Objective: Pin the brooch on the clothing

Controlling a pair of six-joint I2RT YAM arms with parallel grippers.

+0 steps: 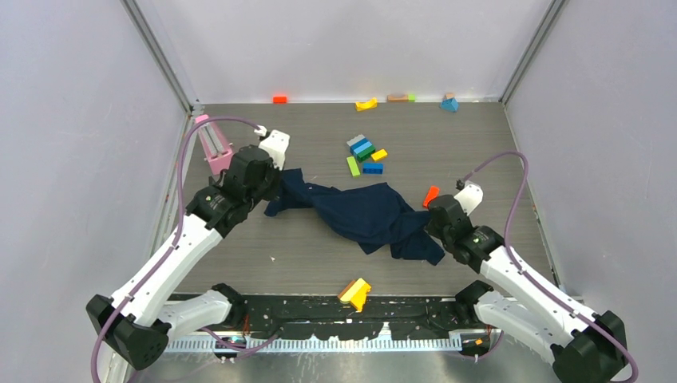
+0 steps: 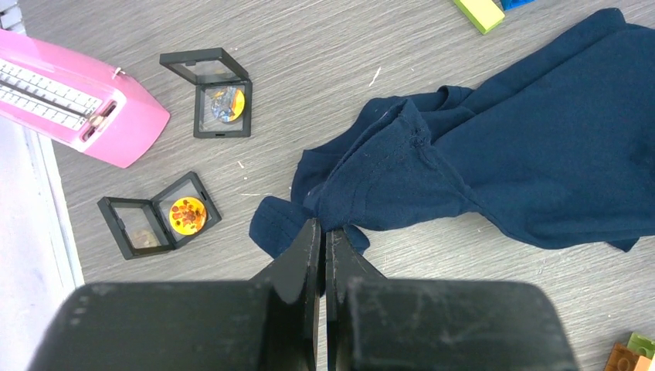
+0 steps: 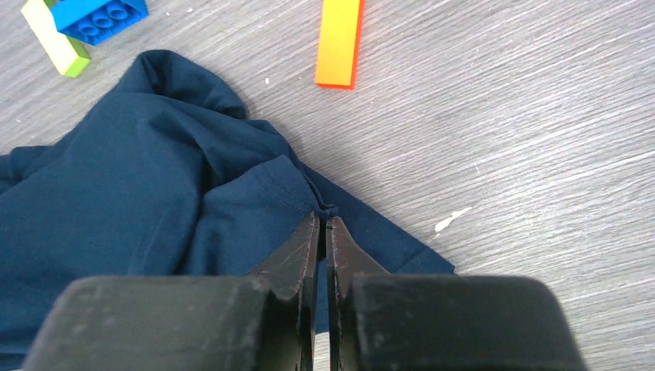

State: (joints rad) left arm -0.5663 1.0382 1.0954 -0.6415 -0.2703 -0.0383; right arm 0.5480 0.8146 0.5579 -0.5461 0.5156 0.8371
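Observation:
The clothing (image 1: 363,214), a dark navy T-shirt, lies crumpled across the middle of the table. My left gripper (image 1: 270,190) is shut on its left end, and a fold of fabric (image 2: 371,185) bunches at the tips of that gripper (image 2: 324,229). My right gripper (image 1: 429,227) is shut on the hem at the right end, where a small tuft of cloth (image 3: 255,193) sits at the tips (image 3: 324,220). The brooch (image 2: 188,216), round and orange-gold, rests in an open black case left of the shirt. In the top view my left arm hides it.
A second black case (image 2: 220,100) holds another round badge. A pink device (image 2: 77,100) lies at the far left. Coloured blocks (image 1: 363,152) sit behind the shirt, an orange block (image 3: 340,42) beyond my right gripper, a yellow wedge (image 1: 355,293) at the near edge, and several blocks (image 1: 366,104) by the back wall.

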